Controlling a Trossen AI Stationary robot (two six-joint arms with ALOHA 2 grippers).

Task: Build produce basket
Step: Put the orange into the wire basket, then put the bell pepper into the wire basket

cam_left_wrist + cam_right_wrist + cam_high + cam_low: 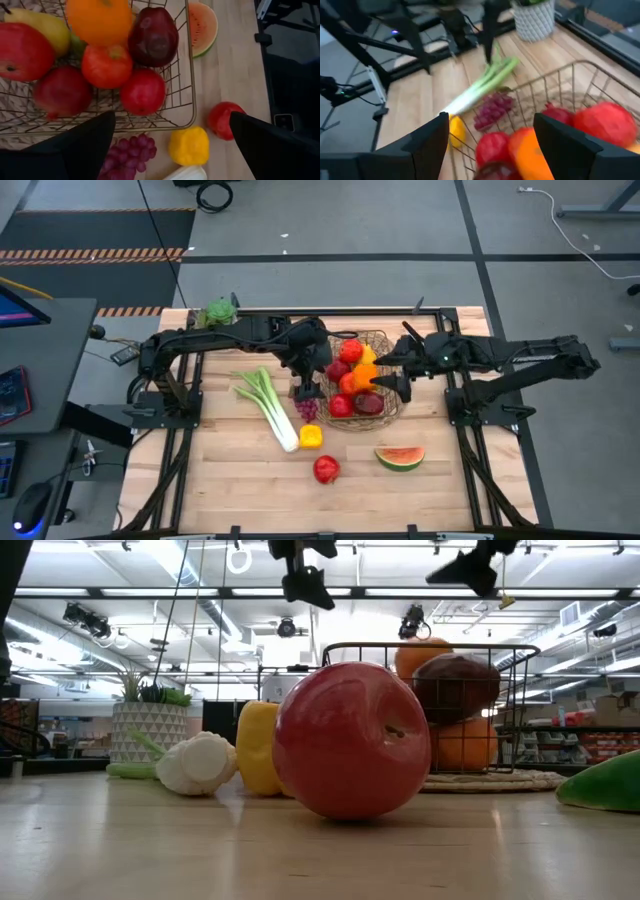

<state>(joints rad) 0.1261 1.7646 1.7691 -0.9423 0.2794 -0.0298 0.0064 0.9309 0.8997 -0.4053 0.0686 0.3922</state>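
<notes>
The wire basket [386,406] stands at the table's middle and holds several red, orange and dark fruits [352,372], piled on its floor. On the wood by its left side lie purple grapes [307,408], a leek [268,408] and a yellow pepper [311,437]. A red apple [326,469] and a watermelon slice [400,457] lie nearer the front edge. My left gripper [308,388] hangs open above the grapes [131,152], at the basket's left rim [191,100]. My right gripper [380,372] hovers open over the basket's right part, with nothing between its fingers [432,135].
A small white pot with a green plant [218,313] stands at the far left corner. Bare wood lies along the front of the table on either side of the apple [350,740] and the watermelon slice [600,785].
</notes>
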